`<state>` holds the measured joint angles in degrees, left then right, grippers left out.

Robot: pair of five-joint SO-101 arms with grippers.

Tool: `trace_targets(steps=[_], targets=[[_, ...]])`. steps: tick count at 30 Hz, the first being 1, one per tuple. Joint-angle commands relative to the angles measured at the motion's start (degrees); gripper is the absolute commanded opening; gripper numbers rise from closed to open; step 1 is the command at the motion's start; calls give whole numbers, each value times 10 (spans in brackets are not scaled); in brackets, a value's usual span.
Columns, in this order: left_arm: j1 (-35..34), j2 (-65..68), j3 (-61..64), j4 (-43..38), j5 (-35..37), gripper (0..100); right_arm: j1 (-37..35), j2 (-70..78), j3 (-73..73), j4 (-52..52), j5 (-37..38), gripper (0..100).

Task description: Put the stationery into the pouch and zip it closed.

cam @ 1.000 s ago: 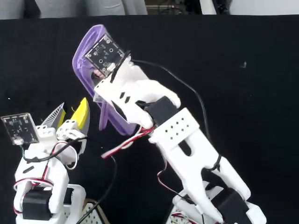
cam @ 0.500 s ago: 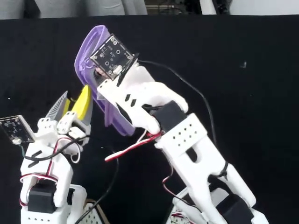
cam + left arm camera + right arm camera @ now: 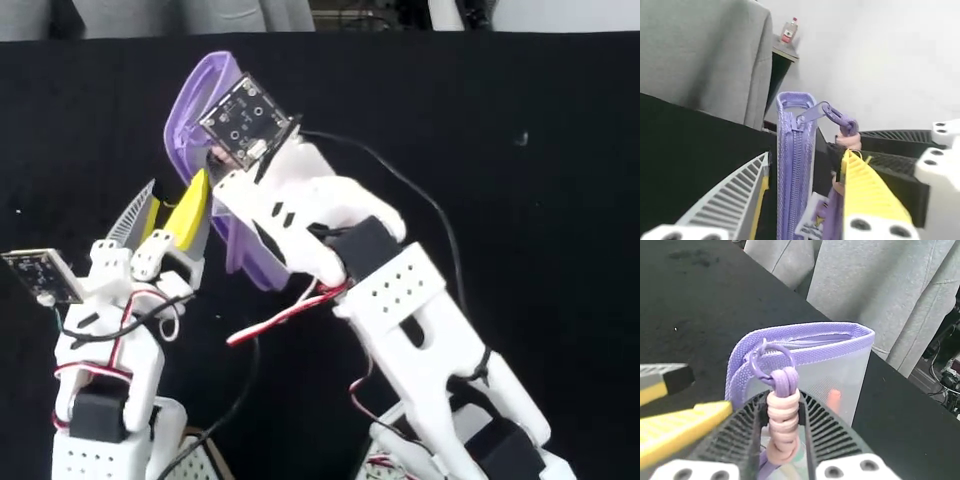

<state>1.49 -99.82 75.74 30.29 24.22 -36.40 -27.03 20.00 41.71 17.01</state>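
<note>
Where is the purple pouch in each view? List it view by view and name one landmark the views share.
High view: the pouch is upper left of centre, held up by the right arm.
Left wrist view: the pouch stands edge-on, zipper toward the camera, between the jaws of the left gripper.
Right wrist view: the pouch is just past the jaws of the right gripper.
Shared landmark: the left gripper, yellow on one side, right beside the pouch.

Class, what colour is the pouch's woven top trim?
Purple. The woven trim of the clear plastic pouch shows best in the right wrist view.
</note>
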Motion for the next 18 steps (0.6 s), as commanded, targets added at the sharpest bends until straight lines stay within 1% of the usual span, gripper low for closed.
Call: trace_targets(steps=[1,6,10,18], targets=[[-24,0,0,-30,5,242,5,-22,0,-2,2,11],[-22,1,0,-33,3,245,5,-22,0,-2,2,11],[-22,1,0,-33,-41,244,5,-23,0,0,2,11],[-22,11,0,-34,-47,244,5,-23,0,2,2,11]])
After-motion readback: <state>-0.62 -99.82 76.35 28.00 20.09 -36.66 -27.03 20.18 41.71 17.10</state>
